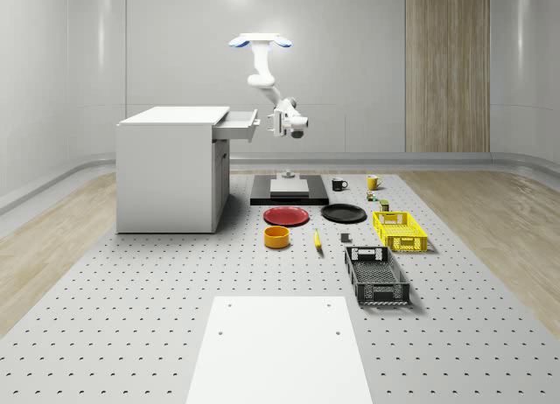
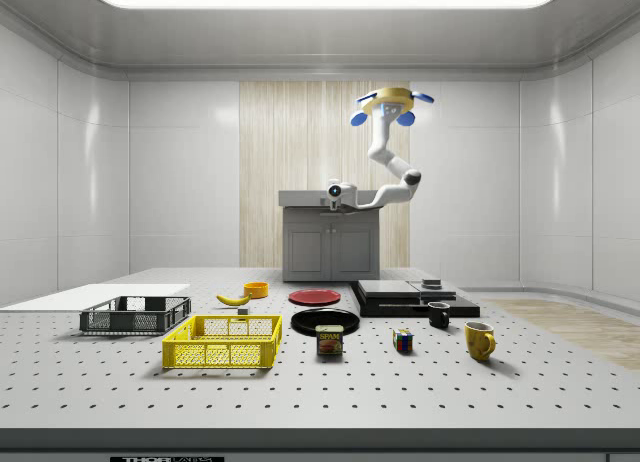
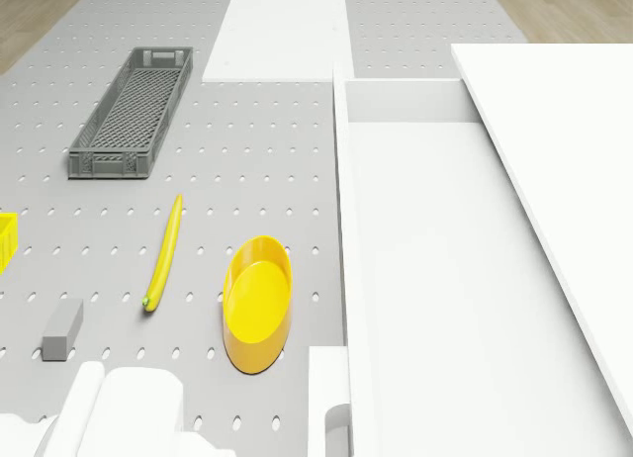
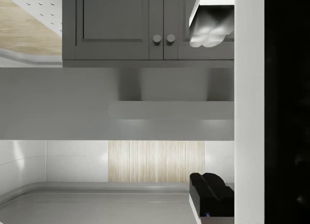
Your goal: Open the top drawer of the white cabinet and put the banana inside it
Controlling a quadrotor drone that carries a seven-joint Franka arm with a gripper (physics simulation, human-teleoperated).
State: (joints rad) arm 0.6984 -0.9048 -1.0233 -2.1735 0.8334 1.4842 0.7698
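Observation:
The white cabinet stands at the whole-scene view's left with its top drawer pulled out. The drawer's inside is bare. The drone hovers in front of the cabinet, above the drawer's front. My gripper is level with the drawer front, fingers pointing at it. In the wrist view the gripper is open, one finger on each side of the drawer handle, apart from it. The yellow banana lies on the perforated floor beside an orange bowl.
A red plate, a black plate, a yellow crate and a dark crate lie right of the cabinet. A black platform, two mugs and small items sit behind. A white sheet lies in front.

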